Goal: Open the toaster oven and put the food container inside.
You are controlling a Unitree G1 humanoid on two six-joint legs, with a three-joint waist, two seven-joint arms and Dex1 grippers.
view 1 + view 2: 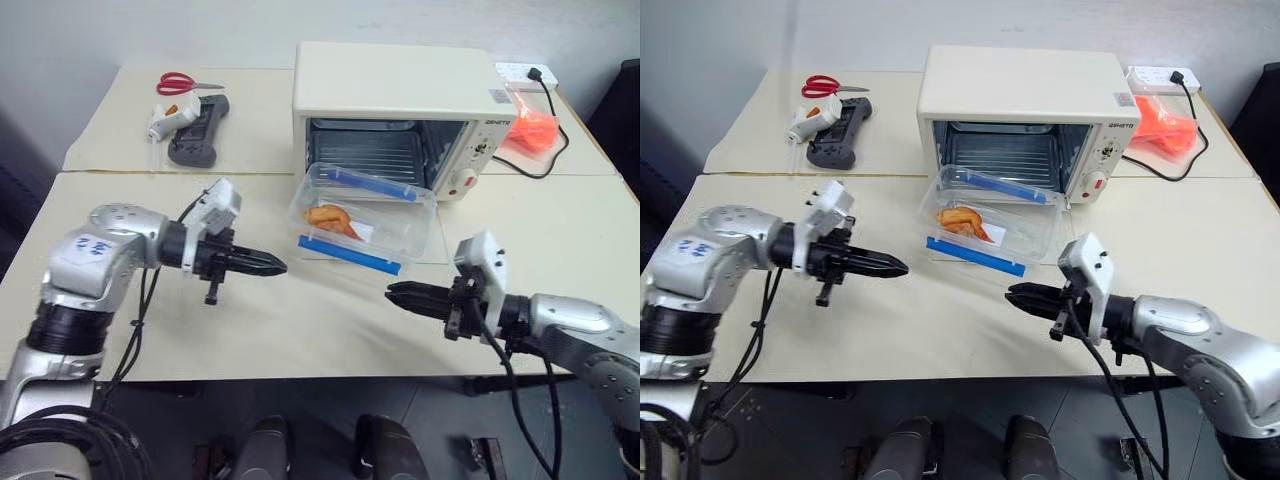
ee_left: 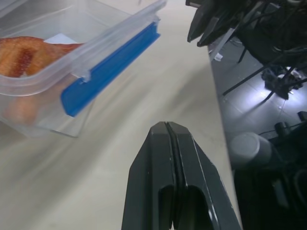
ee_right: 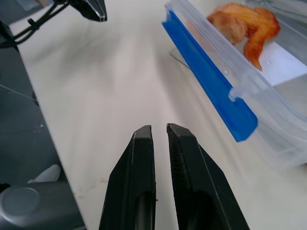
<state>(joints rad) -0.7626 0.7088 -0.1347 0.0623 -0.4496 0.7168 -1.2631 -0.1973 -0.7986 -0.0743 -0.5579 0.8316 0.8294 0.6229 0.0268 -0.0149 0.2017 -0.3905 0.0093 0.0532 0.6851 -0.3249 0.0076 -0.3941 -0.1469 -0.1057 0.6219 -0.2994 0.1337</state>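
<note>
The cream toaster oven (image 1: 400,85) stands at the back of the table with its mouth open and the wire rack (image 1: 365,152) showing. Right in front of the opening sits the food container (image 1: 365,215), a clear box with blue clip strips and a roasted chicken wing inside. It appears to rest on the lowered glass door. My left gripper (image 1: 275,266) is shut and empty, pointing at the container from its left, a short gap away. My right gripper (image 1: 395,293) is slightly open and empty, just in front of the container's near right corner, not touching it.
Red scissors (image 1: 180,82), a white tool (image 1: 168,118) and a black device (image 1: 198,130) lie on the far-left table. An orange bag (image 1: 530,128), a power strip (image 1: 525,72) and a black cable (image 1: 545,160) sit right of the oven. The table's front edge is close behind both grippers.
</note>
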